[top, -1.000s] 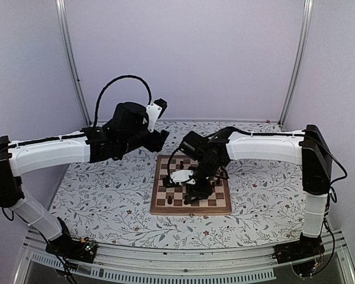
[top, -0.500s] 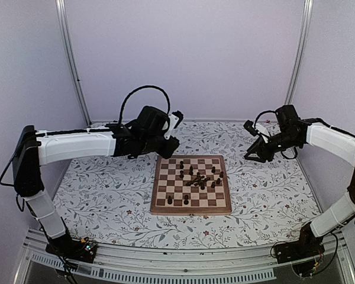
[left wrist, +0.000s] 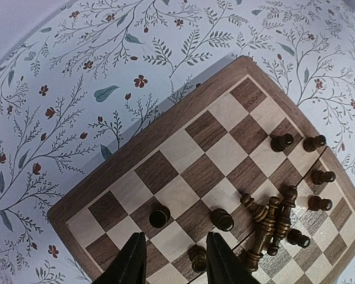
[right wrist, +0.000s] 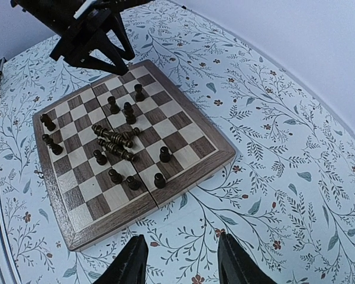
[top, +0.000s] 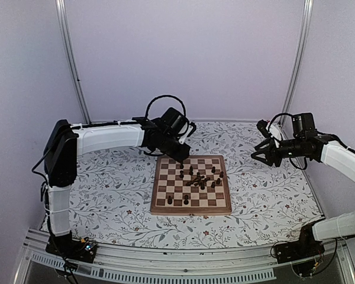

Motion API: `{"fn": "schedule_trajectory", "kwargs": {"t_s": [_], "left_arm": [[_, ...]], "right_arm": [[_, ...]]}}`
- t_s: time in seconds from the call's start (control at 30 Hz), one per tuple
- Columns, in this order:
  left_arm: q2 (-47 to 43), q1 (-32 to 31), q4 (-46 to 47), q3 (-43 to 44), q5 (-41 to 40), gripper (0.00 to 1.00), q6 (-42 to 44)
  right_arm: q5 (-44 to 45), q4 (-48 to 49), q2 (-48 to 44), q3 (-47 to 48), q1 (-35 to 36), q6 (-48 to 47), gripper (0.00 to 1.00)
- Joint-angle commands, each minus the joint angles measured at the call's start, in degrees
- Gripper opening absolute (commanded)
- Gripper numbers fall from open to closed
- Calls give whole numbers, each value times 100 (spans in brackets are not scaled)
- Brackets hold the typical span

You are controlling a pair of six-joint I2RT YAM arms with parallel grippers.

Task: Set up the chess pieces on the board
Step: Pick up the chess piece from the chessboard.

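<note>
The board [top: 189, 209] lies mid-table with several dark chess pieces on it. Some stand apart and a few lie toppled in a heap [top: 201, 179] near its middle. My left gripper [top: 183, 155] hovers open and empty over the board's far left corner. In the left wrist view [left wrist: 174, 263] its fingers straddle a standing piece [left wrist: 197, 258] far below, with two more standing pieces [left wrist: 160, 216] and the toppled heap [left wrist: 269, 222] close by. My right gripper [top: 255, 155] is open and empty, above the cloth to the right of the board. In its wrist view [right wrist: 183, 266] the board [right wrist: 106, 222] lies ahead.
A floral-patterned cloth [top: 106, 195] covers the table around the board. Metal frame posts [top: 71, 65] and pale walls stand behind. The left gripper [right wrist: 97, 50] shows at the board's far side in the right wrist view.
My right arm has pulled off the board and swung out to the right side. My left gripper has moved right, to the board's far left corner. The pieces are now uncovered.
</note>
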Motion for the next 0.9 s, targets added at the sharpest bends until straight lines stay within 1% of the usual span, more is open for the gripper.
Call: {"fn": "schedule_trajectory", "kwargs": {"t_s": [0.0, 0.1, 0.17, 0.37, 0.57, 0.73, 0.87], "left_arm": [[475, 73, -535, 385, 226, 36, -302], [678, 70, -676, 601, -28, 40, -402], [773, 72, -735, 689, -208, 40, -399], [1099, 72, -940, 970, -488, 39, -371], [1278, 102, -970, 1089, -564, 38, -390], [1372, 131, -938, 1195, -525, 34, -357], [1360, 158, -841, 1155, -467, 26, -329]], "right_arm": [[-106, 164, -51, -71, -21, -29, 44], [-109, 153, -46, -87, -23, -49, 44], [-94, 153, -54, -97, -20, -72, 44], [-26, 149, -72, -106, -23, -116, 44], [-25, 145, -29, -107, -26, -130, 44], [-10, 129, 6, -107, -22, -151, 44], [1, 127, 24, -107, -19, -162, 44]]}}
